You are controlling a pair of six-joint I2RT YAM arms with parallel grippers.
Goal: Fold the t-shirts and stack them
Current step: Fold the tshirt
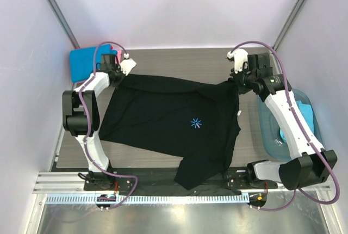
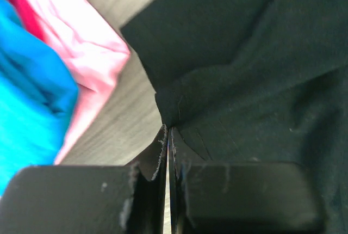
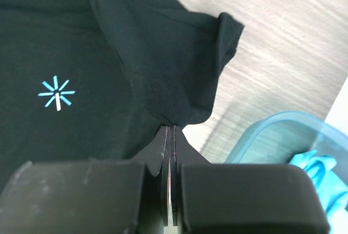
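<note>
The black t-shirt [image 1: 163, 114] lies spread on the table [image 1: 163, 60], and both arms hold it at its far edge. The left gripper [image 2: 167, 131] has its two fingers pressed together on the far left corner of the cloth. The right gripper [image 3: 171, 128] is closed in the same way on the far right corner, just beside a sleeve. Each arm is at its own corner, so neither one is nearer to the shirt than the other.

The held edge runs from left to right between the two grippers. From the fingers, all the rest of the shirt lies toward the arm bases, and one part of it hangs over the near edge of the table. The starburst mark [image 3: 56, 93] faces up, a little to the right of the middle. It seems that the next move must carry this far edge toward the near side.

There are at least five shirts:
- one black;
- one bright blue shirt, one red shirt and one pink shirt [image 2: 81, 43], together at the far left corner of the table;
- one turquoise shirt [image 3: 321, 171], inside the single teal tub [image 3: 261, 130] on the right.
</note>
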